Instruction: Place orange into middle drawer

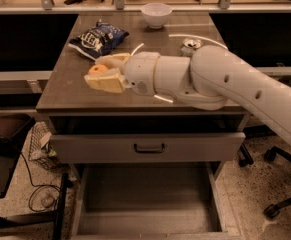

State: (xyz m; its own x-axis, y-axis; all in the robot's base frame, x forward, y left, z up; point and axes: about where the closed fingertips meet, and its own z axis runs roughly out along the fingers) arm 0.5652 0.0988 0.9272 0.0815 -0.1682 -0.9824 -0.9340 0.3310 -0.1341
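Note:
The orange (97, 69) sits between the two pale yellow fingers (106, 82) of my gripper (102, 72), over the left part of the wooden table top (60, 91). The gripper is shut on the orange, and only the fruit's top shows. My white arm (210, 79) reaches in from the right across the table. The middle drawer (145, 194) is pulled open below the table front, and its flat grey floor is bare. The gripper is above and behind the drawer, to its left.
A blue chip bag (99, 36) lies just behind the gripper. A white bowl (156, 14) stands at the table's back and a soda can (191, 45) behind my arm. A closed drawer front with a dark bar handle (149, 147) is above the open drawer. Chair legs (277, 184) stand at right, a wire basket (40, 144) at left.

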